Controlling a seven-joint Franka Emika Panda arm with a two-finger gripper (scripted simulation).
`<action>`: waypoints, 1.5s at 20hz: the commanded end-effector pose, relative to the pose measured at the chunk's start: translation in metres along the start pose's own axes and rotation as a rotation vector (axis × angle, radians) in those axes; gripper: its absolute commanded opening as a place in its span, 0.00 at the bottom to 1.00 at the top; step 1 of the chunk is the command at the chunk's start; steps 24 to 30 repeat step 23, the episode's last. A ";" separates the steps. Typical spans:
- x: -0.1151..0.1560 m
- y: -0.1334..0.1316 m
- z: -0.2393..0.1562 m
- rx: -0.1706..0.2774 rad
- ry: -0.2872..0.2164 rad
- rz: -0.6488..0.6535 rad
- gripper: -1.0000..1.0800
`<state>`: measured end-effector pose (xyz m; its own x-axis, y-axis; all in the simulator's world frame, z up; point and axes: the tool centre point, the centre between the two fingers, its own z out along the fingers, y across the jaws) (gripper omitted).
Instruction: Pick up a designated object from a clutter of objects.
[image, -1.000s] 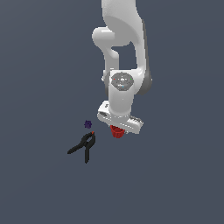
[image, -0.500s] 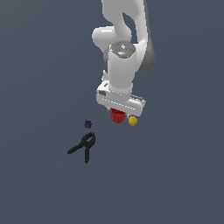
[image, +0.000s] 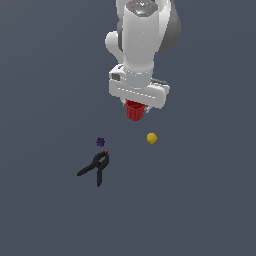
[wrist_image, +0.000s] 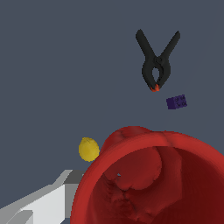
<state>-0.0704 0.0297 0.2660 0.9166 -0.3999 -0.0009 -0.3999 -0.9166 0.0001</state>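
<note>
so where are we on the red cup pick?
Grasp looks done: the red cup hangs under the gripper, apparently clear of the floor. Yellow ball, purple piece and black clamp lie below. In hand: the lift. Left: little, perhaps more height.

Four small objects, one of each kind, plus one arm.

One red cup (image: 134, 111), one yellow ball (image: 152, 138) at about 5 o'clock from it, one dark purple knobbly piece (image: 100, 142) at about 8 o'clock, and one black spring clamp (image: 96, 166) just past that piece.
</note>
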 end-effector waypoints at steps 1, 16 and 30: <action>-0.011 0.005 -0.022 0.001 0.001 0.000 0.00; -0.053 0.024 -0.115 0.000 0.001 0.000 0.00; -0.058 0.026 -0.126 0.000 0.001 0.000 0.00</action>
